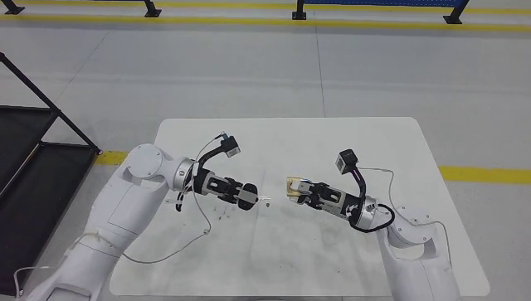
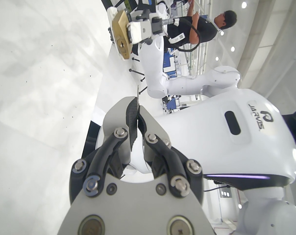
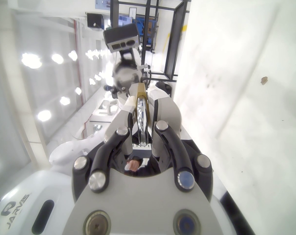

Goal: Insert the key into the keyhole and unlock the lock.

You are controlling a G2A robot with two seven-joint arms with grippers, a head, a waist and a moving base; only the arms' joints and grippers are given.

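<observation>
Pinching a thin silver metal key (image 2: pixel 137 96) in the left hand (image 2: pixel 137 108), above the white bench (image 1: pixel 332 143). Gripping a brass padlock (image 2: pixel 121 34) in the right hand (image 3: pixel 141 99), facing the key, near but apart.

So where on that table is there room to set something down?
The table is bare along its far edge and at the middle of its near edge. Crowded: the centre, where key and lock face each other.
</observation>
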